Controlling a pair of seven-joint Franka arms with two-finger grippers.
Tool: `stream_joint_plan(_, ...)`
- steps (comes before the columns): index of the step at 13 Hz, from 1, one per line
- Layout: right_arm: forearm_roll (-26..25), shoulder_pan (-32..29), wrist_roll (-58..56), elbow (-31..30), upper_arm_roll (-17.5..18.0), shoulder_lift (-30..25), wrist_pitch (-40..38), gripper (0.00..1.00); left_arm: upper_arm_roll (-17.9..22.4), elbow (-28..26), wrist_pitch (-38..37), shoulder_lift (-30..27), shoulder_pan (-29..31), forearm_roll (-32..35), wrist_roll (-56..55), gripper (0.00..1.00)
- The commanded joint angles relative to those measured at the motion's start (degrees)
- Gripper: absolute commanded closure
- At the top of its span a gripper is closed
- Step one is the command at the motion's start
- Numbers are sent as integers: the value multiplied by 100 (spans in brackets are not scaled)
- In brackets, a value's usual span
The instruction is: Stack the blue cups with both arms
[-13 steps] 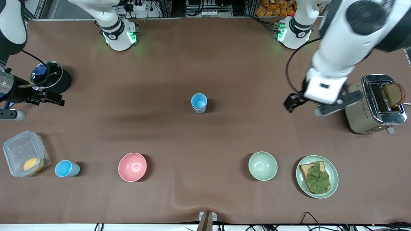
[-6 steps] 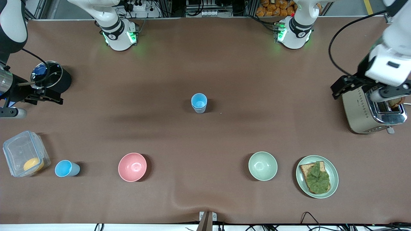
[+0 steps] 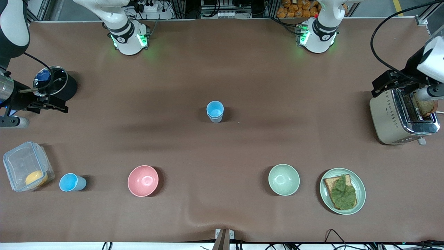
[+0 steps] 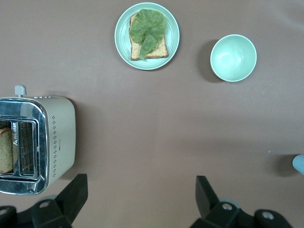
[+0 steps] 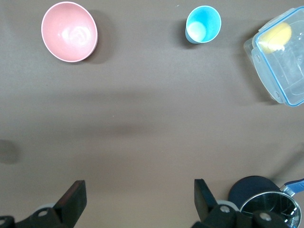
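Swinging away from the middle of the table over the last second, the left arm now has its left gripper (image 3: pixel 390 83) up over the toaster (image 3: pixel 402 116) at its own end of the table, where a second ago it hung well short of it, toward the centre. The right gripper (image 3: pixel 48 103) has hardly shifted and hangs beside the black pot with the glass lid (image 3: pixel 53 83) at the right arm's end. Both wrist views show the fingers (image 4: pixel 76 192) (image 5: pixel 73 197) spread wide with nothing between them, so neither hand has hold of anything. One blue cup (image 3: pixel 215 111) stands upright and alone at the table's centre; its whitish bottom and doubled rim suggest it may already be two cups nested, though that cannot be told for sure. A second blue cup (image 3: pixel 71 182) stands upright nearer the front camera, between the clear lidded container (image 3: pixel 26 170) and the pink bowl (image 3: pixel 143 180), well apart from the first. The pale green bowl (image 3: pixel 283 179) and the plate of toast with a leaf (image 3: pixel 342 191) sit toward the left arm's end and play no part. With both arms drawn back to the table's ends, they look parked clear of the workspace, either because the stacking is judged finished or to leave room for the next reach; the lone cup by the container lies closest to the right arm.
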Motion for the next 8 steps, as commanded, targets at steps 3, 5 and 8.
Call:
stream_joint_plan(3,-94,-13,-61,-182,6,-157,13,0,153,-180,-36,-215,-81,-165,220,0)
stream_joint_plan(5,-77,-13,-61,-270,6,-183,13,0,126,-180,-132,-224,-82,-157,229,0)
stream_joint_plan(8,-77,-13,-61,-270,-3,-174,22,0,135,-145,-203,-180,-64,-165,229,0)
